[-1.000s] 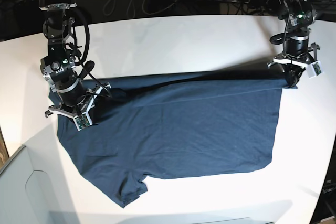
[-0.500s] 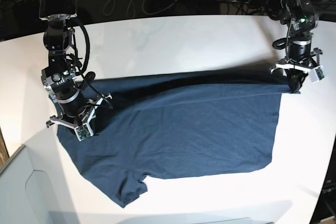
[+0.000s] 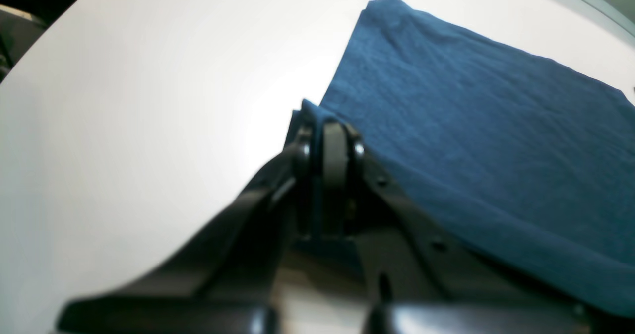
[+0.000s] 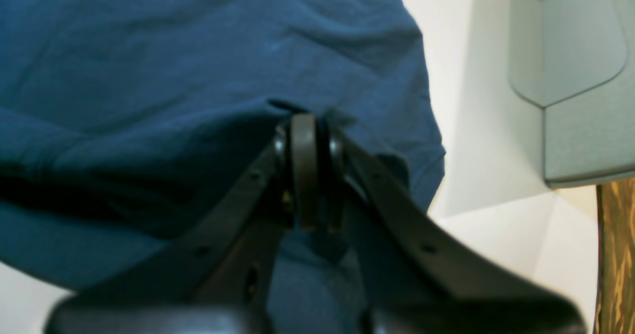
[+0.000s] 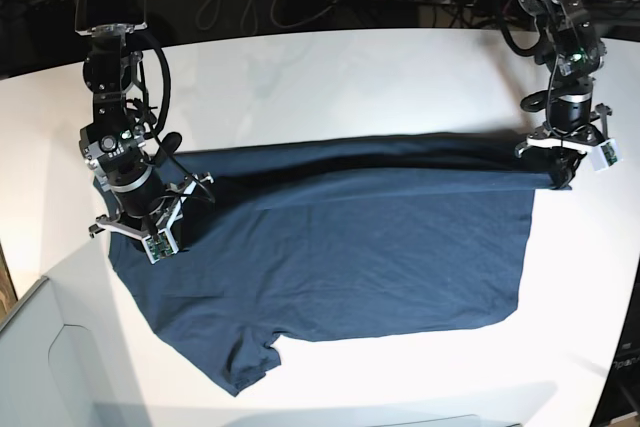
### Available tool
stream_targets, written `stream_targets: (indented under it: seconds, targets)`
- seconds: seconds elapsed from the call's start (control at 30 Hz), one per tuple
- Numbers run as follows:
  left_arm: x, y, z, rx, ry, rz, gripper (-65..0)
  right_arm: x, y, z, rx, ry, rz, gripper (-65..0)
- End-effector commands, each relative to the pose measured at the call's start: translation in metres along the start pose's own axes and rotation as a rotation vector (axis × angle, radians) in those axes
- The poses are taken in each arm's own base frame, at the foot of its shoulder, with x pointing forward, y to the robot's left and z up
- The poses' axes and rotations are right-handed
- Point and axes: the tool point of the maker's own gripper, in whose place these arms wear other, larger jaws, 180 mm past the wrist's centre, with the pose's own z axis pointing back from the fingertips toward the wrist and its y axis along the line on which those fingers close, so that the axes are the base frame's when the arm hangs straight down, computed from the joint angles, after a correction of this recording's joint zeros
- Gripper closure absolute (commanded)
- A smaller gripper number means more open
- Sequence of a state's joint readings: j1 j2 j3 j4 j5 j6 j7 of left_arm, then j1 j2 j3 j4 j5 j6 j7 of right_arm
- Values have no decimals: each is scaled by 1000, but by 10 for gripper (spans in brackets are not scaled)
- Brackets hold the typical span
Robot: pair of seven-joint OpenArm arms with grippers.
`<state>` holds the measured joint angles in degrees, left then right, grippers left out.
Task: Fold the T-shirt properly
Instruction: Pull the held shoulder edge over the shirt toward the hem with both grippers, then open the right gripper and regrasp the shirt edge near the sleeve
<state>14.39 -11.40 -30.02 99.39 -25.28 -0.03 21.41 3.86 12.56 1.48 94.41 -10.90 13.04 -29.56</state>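
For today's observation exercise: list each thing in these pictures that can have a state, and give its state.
T-shirt: partly folded, far edge lifted and stretched between the two grippers.
Left gripper: shut on the T-shirt's corner.
Right gripper: shut on the T-shirt's cloth.
Table: T-shirt lies on it.

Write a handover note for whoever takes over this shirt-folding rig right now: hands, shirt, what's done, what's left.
Left hand: shut on the T-shirt, pinching its far corner at the table edge side.
Right hand: shut on the T-shirt near the sleeve end.
T-shirt: spread across the table, upper edge lifted and stretched between both hands, one sleeve lying loose at the near side.
Done: both grips taken, one long edge raised.
Left: carry the edge over, lay it down, finish the remaining folds.
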Motion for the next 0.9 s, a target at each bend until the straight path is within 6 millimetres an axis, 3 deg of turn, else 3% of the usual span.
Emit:
stream_targets:
  seconds: [0.0, 0.17, 0.47, 0.6, 0.7, 0.87]
  targets:
    - [23, -2, -2, -7, -70, -10, 0, 17, -10, 2, -19, -56, 10, -2]
    - [28, -3, -9, -6, -82, 5, 0, 6, -12, -2, -18, -27, 0, -2]
    - [20, 3, -23, 10, -60, 38, 0, 5, -12, -2, -18, -21, -1, -2]
    - [26, 1, -26, 5, -76, 43, 0, 4, -12, -2, -19, -16, 0, -7]
    - [27, 1, -26, 5, -79, 44, -5, 4, -12, -2, -19, -16, 1, -88]
    - [23, -2, -30, 2, -36, 51, -191, 2, -11, -1, -17, -12, 0, -343]
